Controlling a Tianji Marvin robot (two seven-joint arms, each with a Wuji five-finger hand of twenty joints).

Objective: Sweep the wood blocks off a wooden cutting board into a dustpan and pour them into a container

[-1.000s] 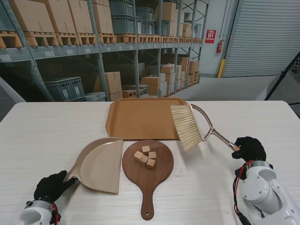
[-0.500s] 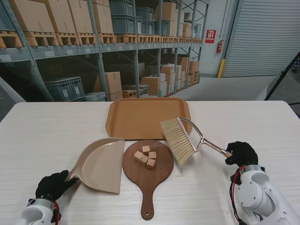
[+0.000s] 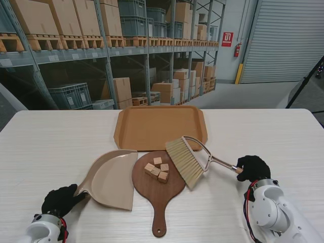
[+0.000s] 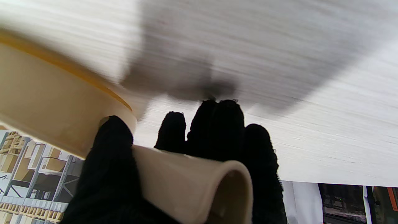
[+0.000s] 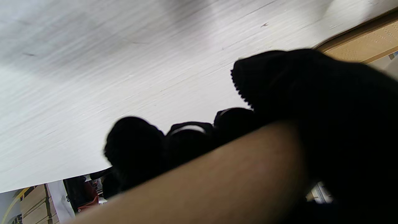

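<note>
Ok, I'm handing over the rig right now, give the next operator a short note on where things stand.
Left hand: shut on the dustpan handle, its mouth beside the cutting board.
Right hand: shut on the brush handle, bristles over the board's right edge.
Wood blocks: all in a cluster on the board, none swept yet.
Tray: beyond the board, no blocks in it.
Left: sweep blocks into the dustpan, then pour them into the tray.

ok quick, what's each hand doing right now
Left hand: shut on the dustpan handle.
Right hand: shut on the brush handle.
</note>
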